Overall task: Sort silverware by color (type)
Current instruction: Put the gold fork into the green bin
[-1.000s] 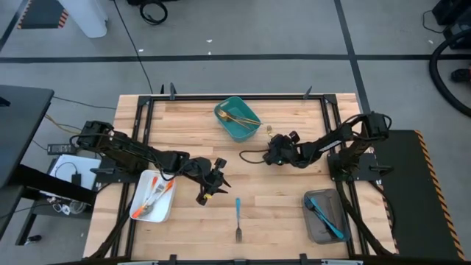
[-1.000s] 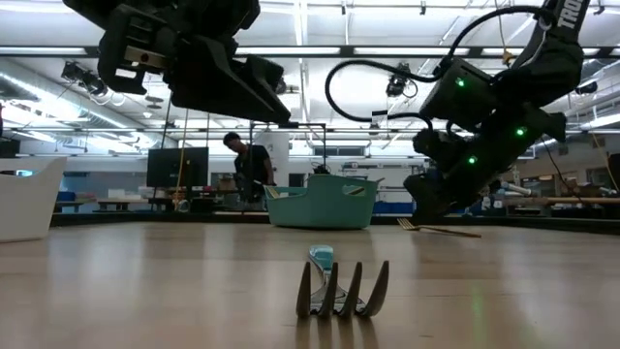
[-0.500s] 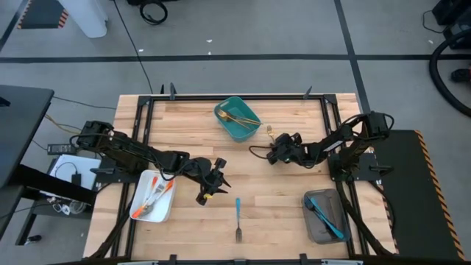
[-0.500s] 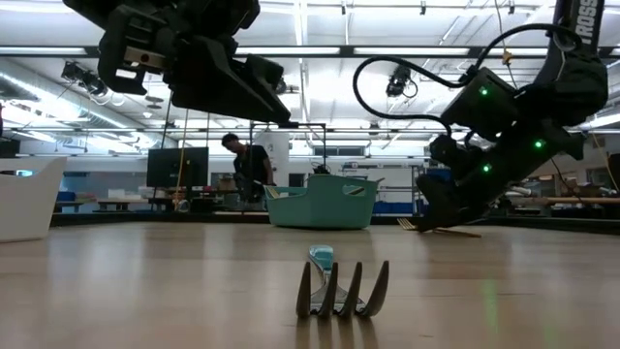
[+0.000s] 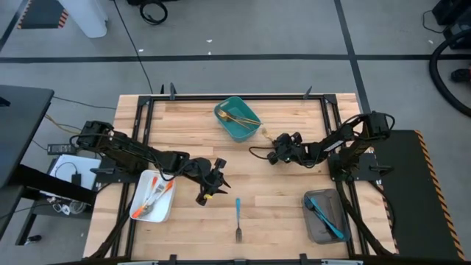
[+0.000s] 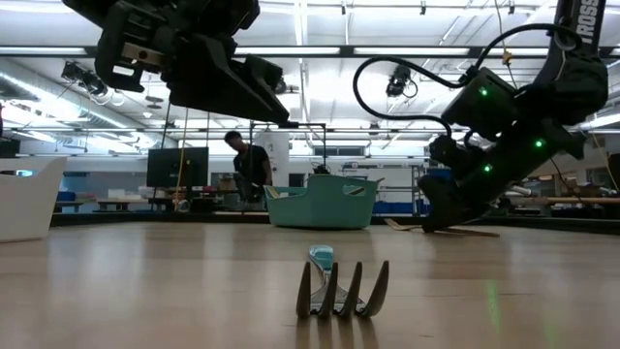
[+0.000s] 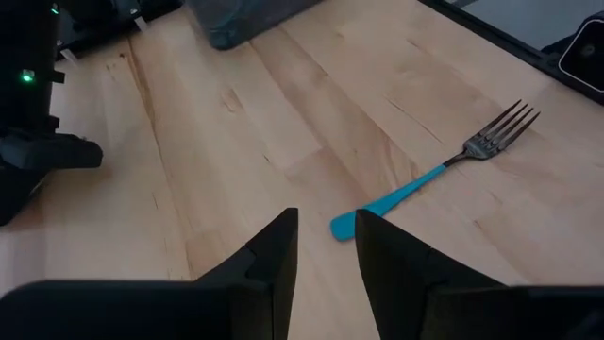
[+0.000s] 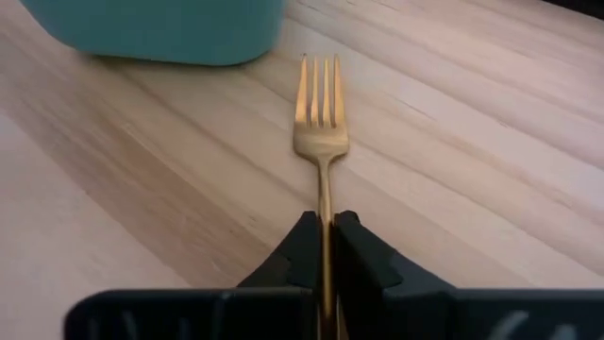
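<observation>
1. Fingers of my right gripper (image 8: 324,247) are clamping the handle of the gold fork (image 8: 321,123), w/ tines pointing straight ahead of me toward the teal bin (image 8: 170,28); fork is lying flat on the table (image 8: 113,189), just short of the bin wall.
2. Fork is looking thin, stiff, light and prob. slick metal, so I'm judging a mid-handle pinch risky for pivoting; I'm gripping around mid-handle, so tines may droop when lifting.
3. Bin in front of me is already holding other gold pieces (image 5: 239,116), so I'm judging this one belongs there too.
4. My left gripper (image 7: 326,247) is hanging w/ fingers apart, holding nothing, and the blue-handled fork (image 7: 429,175) is lying just ahead of it on the wood, handle end nearest me, tines away.
5. Blue fork is looking the same: light, rigid, flat on the wood, so I'm expecting to pinch it across the narrow handle, not the tines.
6. Beside my left arm the white tray (image 5: 140,211) is holding orange-handled pieces (image 5: 156,193); behind my right gripper the grey tray (image 5: 315,224) is holding blue ones (image 5: 326,216).
</observation>
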Available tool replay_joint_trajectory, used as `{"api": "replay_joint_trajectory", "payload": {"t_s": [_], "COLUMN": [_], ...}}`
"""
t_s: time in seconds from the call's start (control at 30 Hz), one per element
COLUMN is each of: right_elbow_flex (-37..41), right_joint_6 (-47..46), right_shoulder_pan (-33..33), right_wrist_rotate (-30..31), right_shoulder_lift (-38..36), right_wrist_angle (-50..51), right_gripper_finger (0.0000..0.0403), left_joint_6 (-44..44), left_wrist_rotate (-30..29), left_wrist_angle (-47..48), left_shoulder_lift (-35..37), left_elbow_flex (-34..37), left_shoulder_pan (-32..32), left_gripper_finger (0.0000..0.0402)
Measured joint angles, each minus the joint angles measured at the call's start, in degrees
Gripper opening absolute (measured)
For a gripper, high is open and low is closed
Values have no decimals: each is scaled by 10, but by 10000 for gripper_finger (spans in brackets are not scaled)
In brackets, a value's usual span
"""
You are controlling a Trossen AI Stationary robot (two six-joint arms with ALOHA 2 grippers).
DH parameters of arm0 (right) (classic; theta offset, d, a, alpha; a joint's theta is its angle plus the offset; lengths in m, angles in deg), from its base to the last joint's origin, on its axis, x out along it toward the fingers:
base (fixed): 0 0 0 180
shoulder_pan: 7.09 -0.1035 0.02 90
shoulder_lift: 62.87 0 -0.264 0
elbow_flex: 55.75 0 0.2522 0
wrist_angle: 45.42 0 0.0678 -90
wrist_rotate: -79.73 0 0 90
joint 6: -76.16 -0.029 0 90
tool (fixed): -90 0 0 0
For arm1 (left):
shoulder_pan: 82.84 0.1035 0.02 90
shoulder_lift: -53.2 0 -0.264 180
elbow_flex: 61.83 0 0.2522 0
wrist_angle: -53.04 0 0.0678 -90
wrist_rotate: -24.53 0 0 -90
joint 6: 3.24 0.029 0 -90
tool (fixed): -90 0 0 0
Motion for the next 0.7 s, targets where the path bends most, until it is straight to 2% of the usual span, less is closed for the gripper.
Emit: {"api": "replay_joint_trajectory", "payload": {"t_s": [0.1,0.33,0.7], "right_elbow_flex": [0,0,2], "right_joint_6": [1,29,123], "right_shoulder_pan": [0,-14,-31], "right_wrist_rotate": [-18,-44,-124], "right_shoulder_lift": [-1,-5,-82], "right_wrist_angle": [1,-1,4], "right_gripper_finger": [18,21,23], "left_joint_6": [0,-2,-9], "left_wrist_rotate": [0,-7,-54], "left_wrist_angle": [4,11,106], "left_shoulder_lift": [0,1,48], "left_elbow_flex": [0,0,0], "left_shoulder_pan": [0,0,0], "left_gripper_finger": [116,116,116]}}
